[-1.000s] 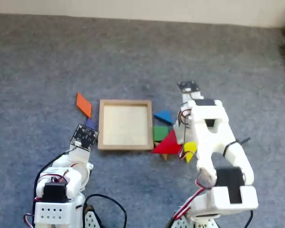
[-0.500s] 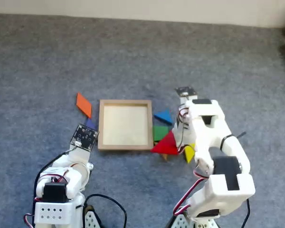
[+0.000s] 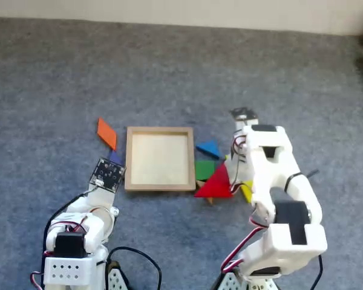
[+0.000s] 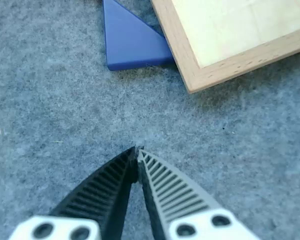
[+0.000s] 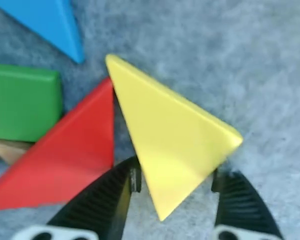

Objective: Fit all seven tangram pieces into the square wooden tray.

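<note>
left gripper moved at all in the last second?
No. The left gripper has stayed put: in the high view its wrist sits at the tray's near left corner, same as a second ago.

Open carpet (image 3: 169,72) lies along the tray's (image 3: 159,187) far and near edges, while the orange piece (image 3: 106,133) flanks one side and the red triangle (image 3: 216,183), green square (image 3: 203,168) and yellow triangle (image 5: 170,150) crowd the other.

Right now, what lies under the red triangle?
A tan piece pokes out beneath the red triangle, beside the green piece. Most of it is covered, so its shape cannot be told.
</note>
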Available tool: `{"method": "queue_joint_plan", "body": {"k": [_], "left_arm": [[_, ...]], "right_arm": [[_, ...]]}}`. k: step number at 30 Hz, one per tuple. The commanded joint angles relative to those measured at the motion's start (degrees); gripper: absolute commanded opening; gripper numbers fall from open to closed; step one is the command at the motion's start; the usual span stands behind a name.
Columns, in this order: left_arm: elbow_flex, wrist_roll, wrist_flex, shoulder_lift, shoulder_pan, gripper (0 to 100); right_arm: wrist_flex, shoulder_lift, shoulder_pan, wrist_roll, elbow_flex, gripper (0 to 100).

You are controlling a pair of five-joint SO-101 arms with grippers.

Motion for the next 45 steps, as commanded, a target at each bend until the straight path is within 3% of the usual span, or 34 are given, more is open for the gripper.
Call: {"method": "queue_joint_plan", "body": {"k": [1,6,18,25,29,45], "left_arm": [[1.2,0.6,0.3,-2.0,-0.7,0],[1.2,0.6,0.3,-2.0,-0.7,0],[1.2,0.6,0.3,-2.0,-0.7,0],[1.2,0.6,0.3,-2.0,-0.7,0],[1.2,0.6,0.3,-2.0,-0.7,0],[1.2,0.6,0.3,-2.0,-0.7,0]], "right_arm": [[0.8,-5.2,1.7,1.2,-1.2,24.2],[0.6,-5.1,0.7,5.8,-1.2,41.0],[-6.1,-5.1,-3.1,11.1,-0.6,41.7],[-6.2,2.4,-3.1,11.1,-1.1,31.5],[-5.9,7.0,-2.8,11.1,-1.2,30.5],[-5.7,-0.2,-2.8,10.6,-0.6,20.8]]}}
